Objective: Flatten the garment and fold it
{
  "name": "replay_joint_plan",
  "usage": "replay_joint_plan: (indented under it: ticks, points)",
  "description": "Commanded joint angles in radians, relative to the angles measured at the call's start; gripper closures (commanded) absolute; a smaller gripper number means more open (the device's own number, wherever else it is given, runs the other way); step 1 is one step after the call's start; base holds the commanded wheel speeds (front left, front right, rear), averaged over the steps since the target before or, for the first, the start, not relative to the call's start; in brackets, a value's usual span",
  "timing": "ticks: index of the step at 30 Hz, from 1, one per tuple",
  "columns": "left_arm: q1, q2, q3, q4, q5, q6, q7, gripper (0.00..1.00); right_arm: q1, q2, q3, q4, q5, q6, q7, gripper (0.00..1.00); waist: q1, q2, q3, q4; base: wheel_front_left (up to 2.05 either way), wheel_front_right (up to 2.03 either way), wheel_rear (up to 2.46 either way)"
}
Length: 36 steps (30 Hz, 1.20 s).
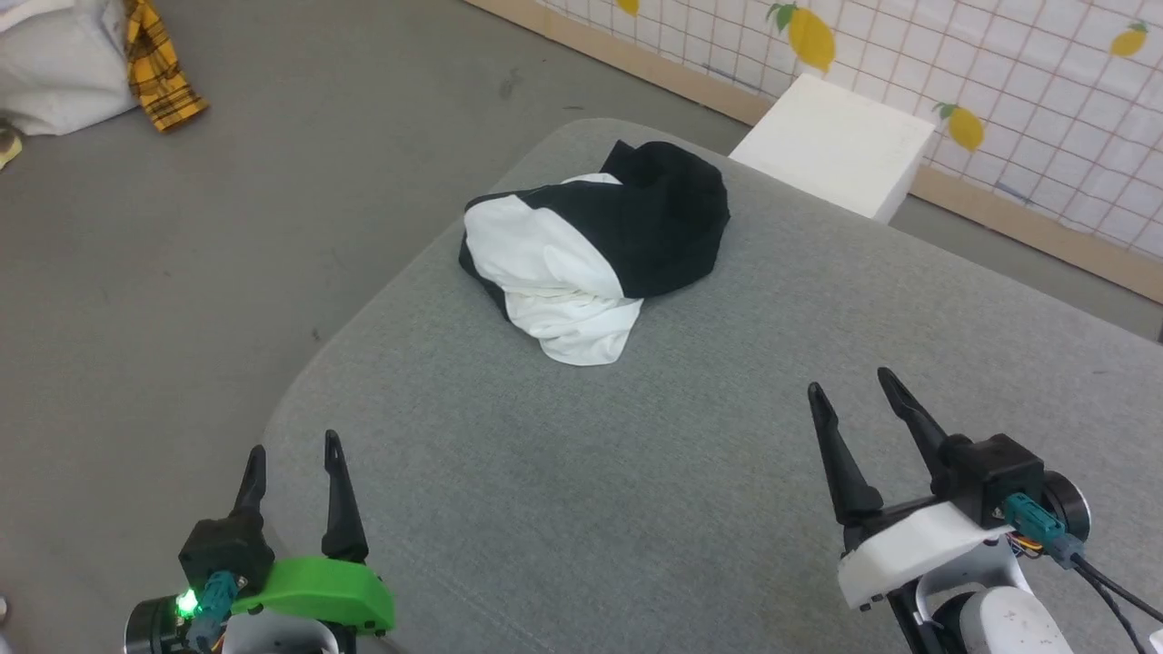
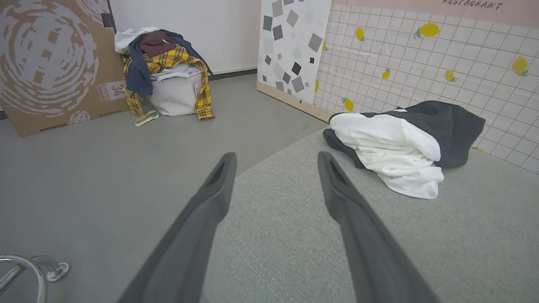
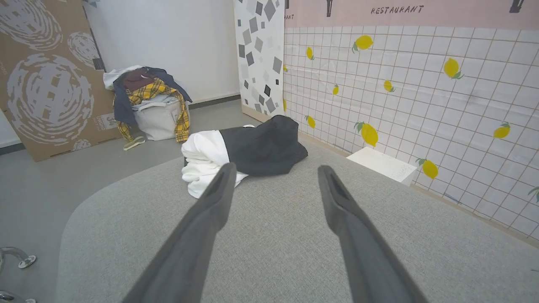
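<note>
I am seeing the shirt (image 1: 591,263) lying as a crumpled heap near the far corner of the table (image 1: 636,472), its black part thrown over the white, so the flattening is not yet begun. I am holding the left gripper (image 1: 295,443) and the right gripper (image 1: 850,381) by the near edge, well apart from it, with both jaws wide apart and empty, ready, I think, for reaching.

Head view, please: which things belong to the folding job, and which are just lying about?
Job: crumpled white-and-black T-shirt; grey cushioned surface under it; left gripper, right gripper, both open.
Lying about: white block; yellow plaid shirt; white bag.
</note>
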Motion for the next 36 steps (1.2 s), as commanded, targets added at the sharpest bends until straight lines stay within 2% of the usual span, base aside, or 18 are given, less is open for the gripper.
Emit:
replay_joint_plan:
  ticks: [1, 6, 9, 18, 22, 25, 33, 35, 36]
  points:
    - [0.020, 0.010, -0.001, 0.003, -0.014, 0.009, -0.009, 0.00, -0.019, 0.002, 0.002, 0.005, 0.010, -0.002, -0.011, 0.00, 0.0000, 0.0062, 0.001, 0.011, 0.00, 0.00, 0.00]
    - [0.008, 0.012, 0.005, 0.009, -0.047, 0.009, -0.013, 0.00, -0.027, 0.002, 0.010, 0.007, 0.017, -0.002, -0.014, 0.00, 0.0000, 0.0065, 0.006, 0.025, 0.00, 0.00, 0.00]
    - [-0.038, 0.028, 0.010, 0.006, -0.076, -0.008, 0.003, 0.00, -0.040, 0.002, 0.016, 0.002, 0.017, -0.002, -0.013, 0.00, 0.0000, 0.0067, 0.023, 0.024, 0.00, 0.00, 0.00]
    - [-0.359, 0.096, 0.024, 0.098, -0.169, -0.074, 0.135, 0.00, -0.092, 0.002, 0.023, -0.035, -0.013, -0.002, 0.006, 0.00, 0.0000, 0.0071, 0.149, -0.035, 0.00, 0.00, 0.00]
    - [-0.551, 0.126, 0.034, 0.193, -0.233, -0.118, 0.256, 0.00, -0.126, 0.002, 0.026, -0.056, -0.037, -0.002, 0.018, 0.00, 0.0000, 0.0071, 0.240, -0.111, 0.00, 0.00, 0.00]
    - [-0.657, 0.148, 0.044, 0.248, -0.262, -0.127, 0.331, 0.00, -0.146, 0.002, 0.029, -0.059, -0.044, -0.002, 0.022, 0.00, 0.0000, 0.0071, 0.286, -0.160, 0.00, 0.00, 0.00]
    - [-0.853, 0.244, 0.035, 0.377, -0.296, -0.126, 0.614, 0.00, -0.219, -0.002, 0.056, -0.076, -0.057, -0.002, 0.023, 0.00, 0.0000, 0.0071, 0.411, -0.299, 0.00, 0.00, 0.00]
    - [-0.882, 0.254, 0.050, 0.393, -0.325, -0.110, 0.693, 0.00, -0.234, -0.004, 0.058, -0.081, -0.056, -0.002, 0.021, 0.00, 0.0000, 0.0071, 0.447, -0.328, 0.00, 0.00, 0.00]
    - [-0.895, 0.257, 0.070, 0.401, -0.342, -0.082, 0.730, 0.00, -0.242, -0.005, 0.061, -0.084, -0.054, -0.002, 0.021, 0.00, 0.0000, 0.0071, 0.470, -0.346, 0.00, 0.00, 0.00]
